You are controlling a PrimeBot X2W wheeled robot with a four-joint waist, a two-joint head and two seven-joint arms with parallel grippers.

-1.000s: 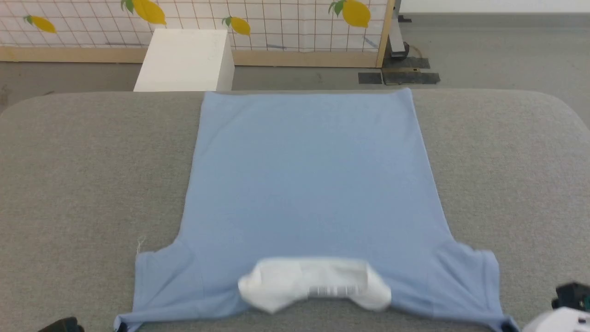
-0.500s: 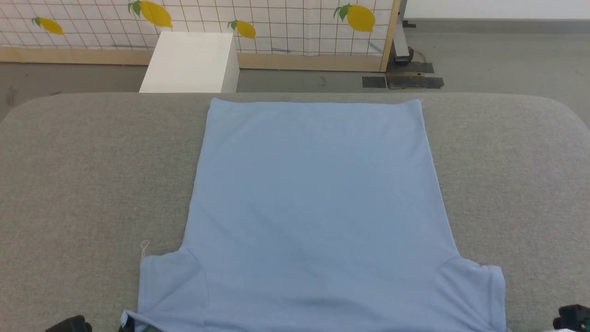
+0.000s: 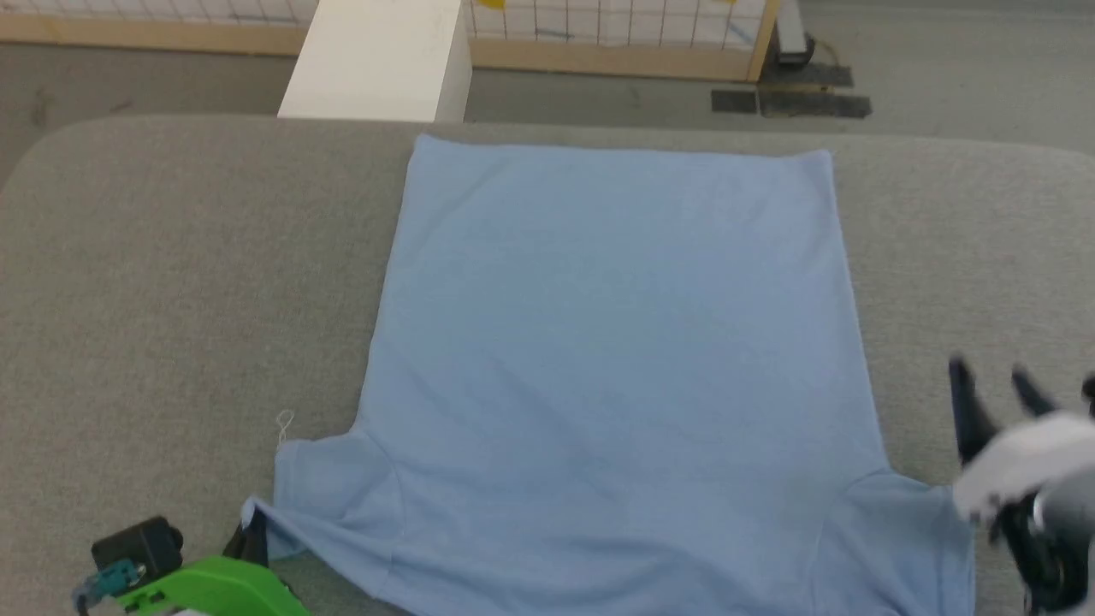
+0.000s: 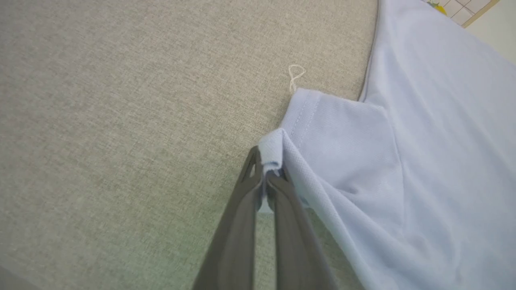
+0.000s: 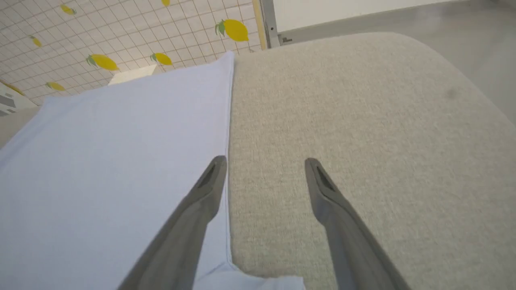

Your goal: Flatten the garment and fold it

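So the garment [image 3: 616,342] is laid out flat on the grey padded table [image 3: 171,257], back side up as far as I can tell, no collar showing. Its long axis runs near-to-far. The hem [image 3: 620,152] sits right along the table's far edge and the shoulders point back at the robot, running off the bottom of the head view at the near edge. It looks pretty smooth, with just a few soft ripples near the left sleeve [image 4: 342,133].

The left gripper [image 4: 266,177] is pinched tight on the cuff corner of that sleeve, near the table's near-left corner, with a bit of fabric bunched up between the jaws. There's a loose thread [image 4: 296,76] lying just beside the cuff.

The right gripper [image 5: 265,161] has its jaws wide apart and is holding nothing. It hangs along the garment's right side edge, just past the right sleeve [image 3: 907,522]. One finger is over the blue fabric, the other over bare table, so the edge runs lengthwise between them, parallel to the fingers.

My guess is that flattening is basically done and folding comes next. The right arm is the nearer one for that side edge or sleeve, but it'd have to drop down onto the fabric first.
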